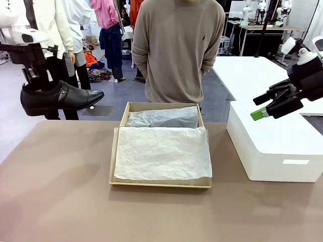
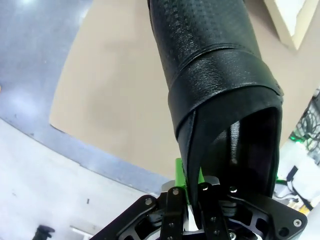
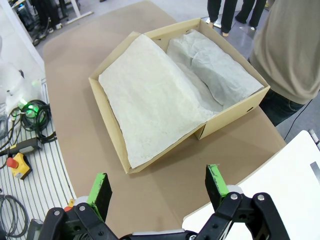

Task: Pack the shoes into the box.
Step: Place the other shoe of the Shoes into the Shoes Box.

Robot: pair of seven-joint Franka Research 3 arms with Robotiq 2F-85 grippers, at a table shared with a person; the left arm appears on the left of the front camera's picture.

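Observation:
A glossy black shoe [image 1: 60, 97] with a side strap and buckle hangs level in the air past the table's left end, toe toward the box. My left gripper [image 1: 40, 83] is shut on its heel collar. In the left wrist view the left gripper [image 2: 192, 177] pinches the shoe [image 2: 215, 75] at the rim of its opening. The tan cardboard box [image 1: 117, 156] lies open mid-table, white tissue paper [image 1: 161, 151] spread over its near half. A tissue-covered bulge [image 1: 162, 118] fills the far half. My right gripper [image 1: 263, 110] hangs open at the right; its view shows the right gripper [image 3: 158, 190] and the box [image 3: 111, 125].
A big white rectangular box [image 1: 275, 146] stands on the table's right end under my right gripper, also in the right wrist view [image 3: 280, 175]. A person [image 1: 176, 50] stands at the far edge behind the box, arms back. Bare brown tabletop [image 1: 55, 181] lies left and in front.

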